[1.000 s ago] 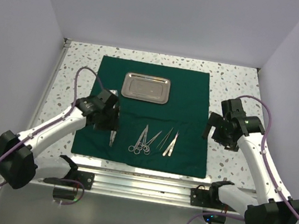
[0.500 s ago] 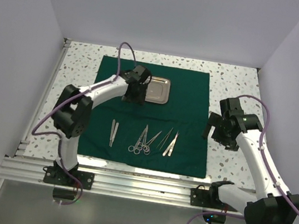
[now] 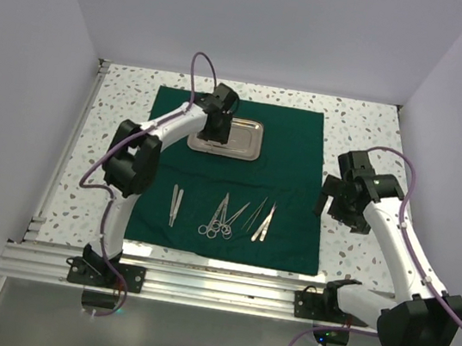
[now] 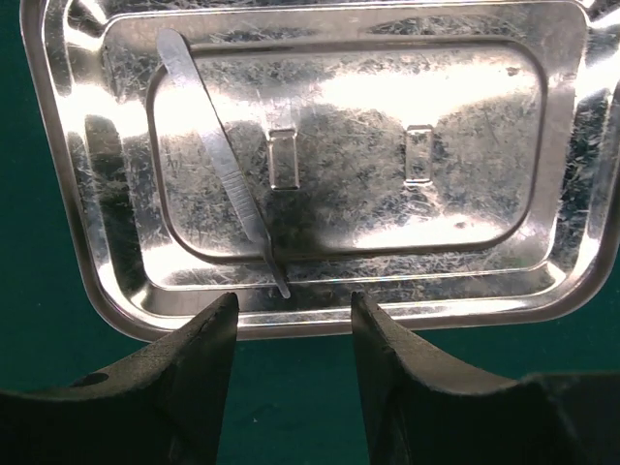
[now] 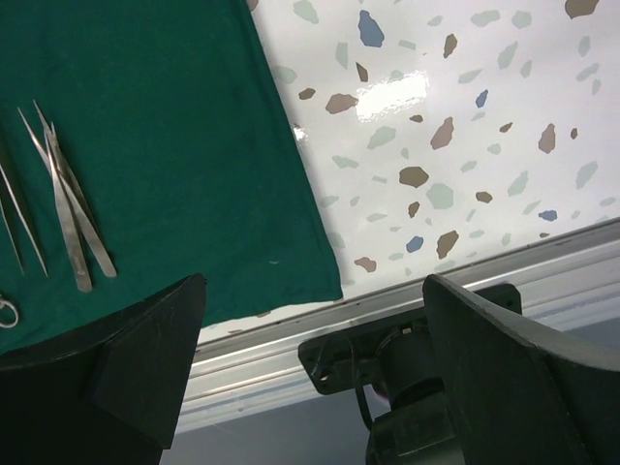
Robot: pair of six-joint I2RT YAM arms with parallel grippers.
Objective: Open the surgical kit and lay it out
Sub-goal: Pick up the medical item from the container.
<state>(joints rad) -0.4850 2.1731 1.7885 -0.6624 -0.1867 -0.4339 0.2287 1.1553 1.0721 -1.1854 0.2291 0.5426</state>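
Steel tray (image 4: 573,145) w/ scalpel handle lies just beyond left gripper (image 4: 293,308).

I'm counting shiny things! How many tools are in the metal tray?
1. A scalpel handle lies slanted in the tray, tip reaching its rim nearest the left hand.

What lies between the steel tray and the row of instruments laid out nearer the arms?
Only bare green drape. The top view shows nothing resting on the cloth between the steel tray and the row of instruments.
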